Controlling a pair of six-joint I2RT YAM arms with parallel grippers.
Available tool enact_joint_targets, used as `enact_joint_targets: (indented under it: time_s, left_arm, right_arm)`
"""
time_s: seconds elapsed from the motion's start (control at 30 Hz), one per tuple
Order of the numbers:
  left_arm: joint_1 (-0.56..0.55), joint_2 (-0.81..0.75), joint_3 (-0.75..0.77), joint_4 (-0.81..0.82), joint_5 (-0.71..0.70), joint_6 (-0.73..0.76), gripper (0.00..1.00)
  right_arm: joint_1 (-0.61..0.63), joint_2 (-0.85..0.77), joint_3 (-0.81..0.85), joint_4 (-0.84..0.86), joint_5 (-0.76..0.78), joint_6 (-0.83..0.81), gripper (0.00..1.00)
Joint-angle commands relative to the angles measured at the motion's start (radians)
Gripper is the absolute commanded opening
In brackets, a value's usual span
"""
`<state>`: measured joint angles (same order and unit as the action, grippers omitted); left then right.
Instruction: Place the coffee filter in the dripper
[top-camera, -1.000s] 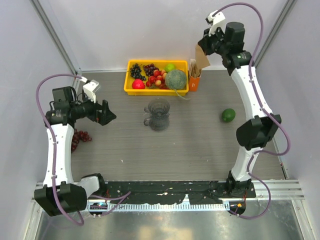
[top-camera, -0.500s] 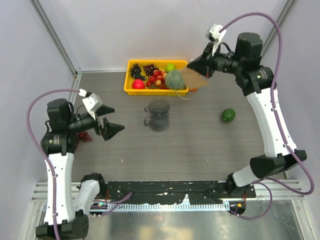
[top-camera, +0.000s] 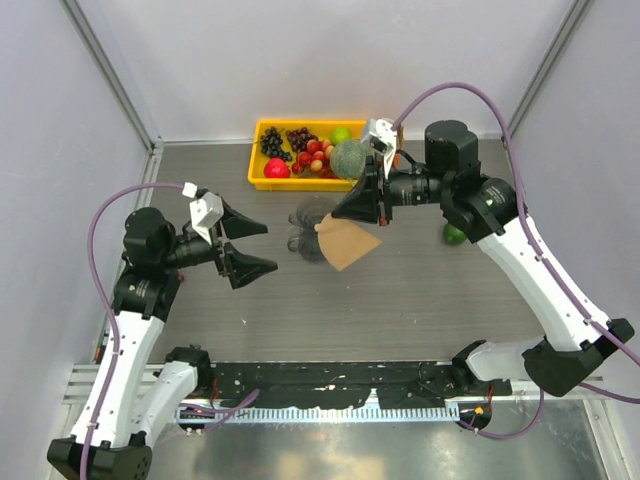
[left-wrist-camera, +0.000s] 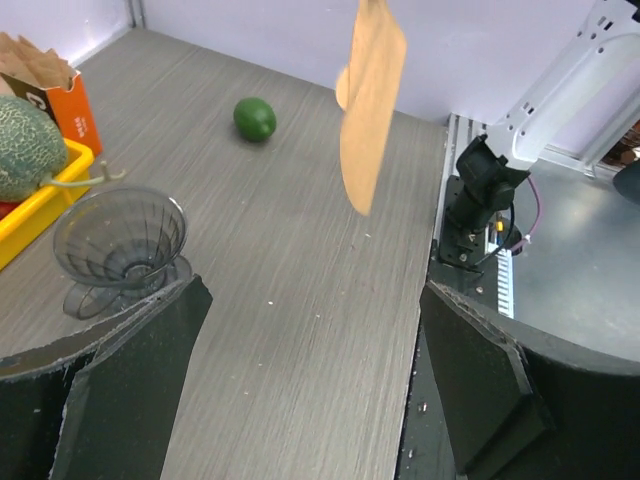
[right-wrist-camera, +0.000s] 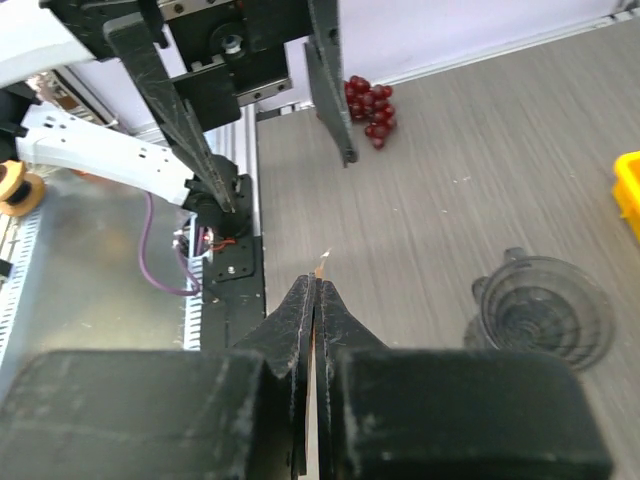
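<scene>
Coffee filter (top-camera: 348, 243) hangs above the table (top-camera: 420, 290), pinched at its top edge between the tightly pressed fingers of the right gripper (top-camera: 335, 214), just right of the dripper (top-camera: 303, 222). The dripper stands upright, empty, near the yellow tray (top-camera: 257, 160). To its left the left gripper (top-camera: 268, 248) hovers, fingers spread wide, holding nothing.

Tan filter (top-camera: 347, 244) aloft near upright dripper (left-wrist-camera: 120, 237)
</scene>
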<state>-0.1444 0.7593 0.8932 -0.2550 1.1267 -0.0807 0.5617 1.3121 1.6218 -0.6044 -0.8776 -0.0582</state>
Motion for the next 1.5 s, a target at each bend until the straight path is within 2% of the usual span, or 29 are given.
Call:
enact_joint_targets:
  time_s: [0.0, 0.07, 0.13, 0.27, 0.63, 0.7, 0.8, 0.97, 1.1, 1.27, 1.33, 1.37, 1.43, 1.47]
  left_arm:
    - [-0.018, 0.008, -0.043, 0.409, 0.045, -0.282, 0.99]
    - [-0.024, 0.017, -0.091, 0.63, 0.048, -0.439, 0.99]
    - [-0.058, 0.038, -0.128, 0.782, 0.019, -0.526, 0.99]
    - [-0.167, 0.069, -0.116, 0.786, -0.07, -0.45, 0.99]
    - [-0.201, 0.113, -0.163, 0.801, -0.062, -0.373, 0.99]
    - [-0.207, 0.121, -0.166, 0.801, -0.059, -0.372, 0.97]
    - [-0.215, 0.123, -0.158, 0.807, -0.041, -0.389, 0.87]
    - [-0.216, 0.127, -0.168, 0.942, -0.033, -0.514, 0.56]
    - [-0.219, 0.13, -0.16, 0.959, -0.028, -0.536, 0.14]
    - [-0.221, 0.129, -0.169, 0.932, -0.018, -0.539, 0.0]
    - [-0.221, 0.126, -0.169, 0.907, -0.022, -0.53, 0.0]
    - [-0.221, 0.124, -0.169, 0.899, -0.022, -0.527, 0.0]
    - [-0.221, 0.126, -0.165, 0.882, -0.025, -0.524, 0.0]
    - [-0.221, 0.127, -0.162, 0.875, -0.024, -0.524, 0.0]
  right_arm:
    - [0.041, -0.033, -0.043, 0.138, -0.024, 0.113, 0.05]
    - [0.052, -0.031, -0.053, 0.17, -0.026, 0.135, 0.05]
    - [0.058, -0.017, -0.051, 0.198, -0.035, 0.156, 0.05]
    - [0.067, 0.027, -0.033, 0.273, -0.073, 0.222, 0.05]
    - [0.104, 0.019, -0.042, 0.328, -0.113, 0.279, 0.05]
    - [0.109, 0.018, -0.045, 0.339, -0.115, 0.285, 0.05]
    - [0.11, 0.015, -0.048, 0.345, -0.112, 0.284, 0.05]
    - [0.11, 0.007, -0.072, 0.345, -0.095, 0.265, 0.05]
    - [0.11, -0.004, -0.094, 0.338, -0.083, 0.25, 0.05]
    - [0.112, -0.022, -0.096, 0.31, -0.051, 0.215, 0.05]
    - [0.11, -0.028, -0.105, 0.308, -0.041, 0.209, 0.05]
    - [0.11, -0.031, -0.109, 0.305, -0.034, 0.207, 0.11]
    - [0.11, -0.034, -0.114, 0.286, -0.032, 0.19, 0.11]
    - [0.11, -0.042, -0.12, 0.287, -0.029, 0.187, 0.18]
